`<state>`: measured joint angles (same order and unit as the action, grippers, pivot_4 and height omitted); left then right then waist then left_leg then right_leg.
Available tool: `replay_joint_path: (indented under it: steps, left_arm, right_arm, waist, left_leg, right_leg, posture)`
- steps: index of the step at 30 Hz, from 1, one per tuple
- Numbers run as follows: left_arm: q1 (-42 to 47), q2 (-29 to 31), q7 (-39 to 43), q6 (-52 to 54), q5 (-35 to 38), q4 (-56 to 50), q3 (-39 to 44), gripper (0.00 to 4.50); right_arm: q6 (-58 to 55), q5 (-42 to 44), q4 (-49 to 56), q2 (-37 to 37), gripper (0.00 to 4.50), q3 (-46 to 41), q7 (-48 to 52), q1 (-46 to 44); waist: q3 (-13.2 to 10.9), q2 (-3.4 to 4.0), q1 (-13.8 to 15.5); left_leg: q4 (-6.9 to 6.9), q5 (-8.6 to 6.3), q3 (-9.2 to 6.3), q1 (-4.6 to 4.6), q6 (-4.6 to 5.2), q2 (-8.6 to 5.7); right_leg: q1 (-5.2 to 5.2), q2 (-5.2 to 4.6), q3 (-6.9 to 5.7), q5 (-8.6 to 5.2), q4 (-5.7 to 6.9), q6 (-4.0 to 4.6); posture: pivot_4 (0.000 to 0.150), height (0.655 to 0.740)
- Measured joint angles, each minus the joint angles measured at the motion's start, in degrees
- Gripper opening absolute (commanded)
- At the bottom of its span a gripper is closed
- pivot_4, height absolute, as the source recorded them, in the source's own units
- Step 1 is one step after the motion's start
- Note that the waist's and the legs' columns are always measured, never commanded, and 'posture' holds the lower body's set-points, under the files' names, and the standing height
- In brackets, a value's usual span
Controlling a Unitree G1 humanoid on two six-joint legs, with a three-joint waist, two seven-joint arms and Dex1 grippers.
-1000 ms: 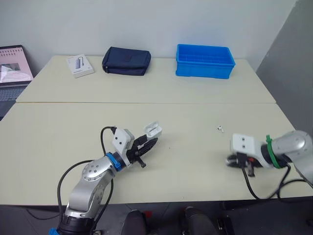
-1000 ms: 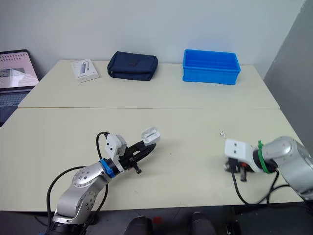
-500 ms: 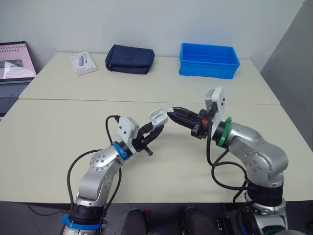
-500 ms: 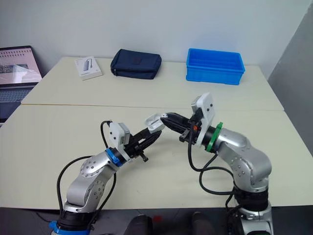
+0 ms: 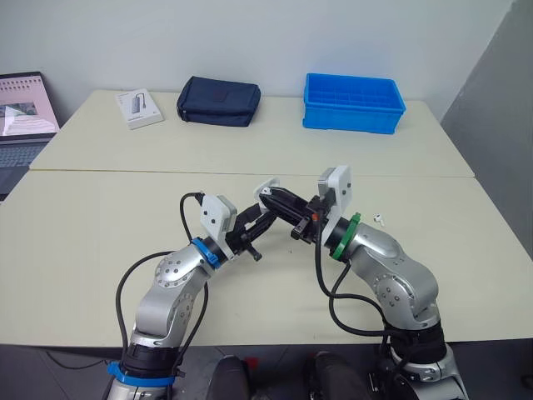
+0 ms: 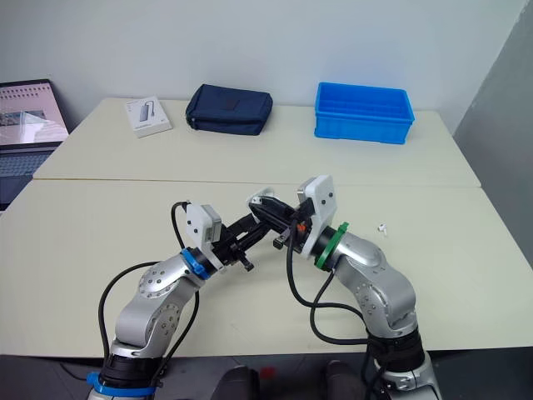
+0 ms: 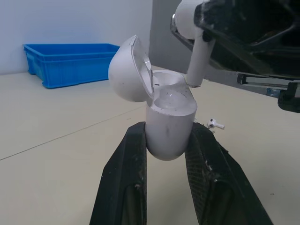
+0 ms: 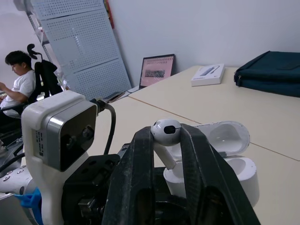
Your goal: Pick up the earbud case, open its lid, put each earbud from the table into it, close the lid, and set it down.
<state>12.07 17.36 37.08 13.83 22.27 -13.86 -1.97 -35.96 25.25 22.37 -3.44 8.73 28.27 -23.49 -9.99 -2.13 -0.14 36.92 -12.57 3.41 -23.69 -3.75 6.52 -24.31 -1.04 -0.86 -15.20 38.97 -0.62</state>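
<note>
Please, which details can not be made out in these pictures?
- Head views: the right hand hides most of the earbud case.
- Right wrist view: its fingers hide part of the held earbud.
- Head views: the earbud on the table is too small for detail.

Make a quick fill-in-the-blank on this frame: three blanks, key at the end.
1. The left gripper is shut on the earbud case, whose lid is ____.
2. The right gripper pinches an earbud, its stem just over the open ____.
3. The other earbud lies on the table, on the robot's ____ side.
Missing words: open; case; right.
</note>
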Motion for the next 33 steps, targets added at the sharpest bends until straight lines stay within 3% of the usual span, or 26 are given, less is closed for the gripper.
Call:
replay_joint_path:
  steps: [30, 33]
  left_arm:
    - [0.0, 0.0, -1.2, 2.0, -1.0, 0.0, -0.8, 0.77]
    - [0.0, 0.0, -1.6, 2.0, -1.0, 0.0, -1.0, 0.77]
  right_arm:
    - [9.1, -6.3, -4.7, -0.4, 0.40, 5.2, -1.3, 2.6]
    - [9.2, -6.3, -4.7, -0.5, 1.40, 5.2, -1.3, 2.6]
  waist:
    - [0.0, 0.00, 0.0]
    - [0.0, 0.00, 0.0]
  left_leg:
    - [-0.01, 0.00, 0.00, 0.00, 0.00, 0.00]
    - [-0.01, 0.00, 0.00, 0.00, 0.00, 0.00]
  right_leg:
    - [0.00, 0.00, -0.01, 0.00, 0.00, 0.00]
    - [0.00, 0.00, 0.00, 0.00, -0.01, 0.00]
  posture:
    - [0.150, 0.7218]
    - [0.150, 0.7218]
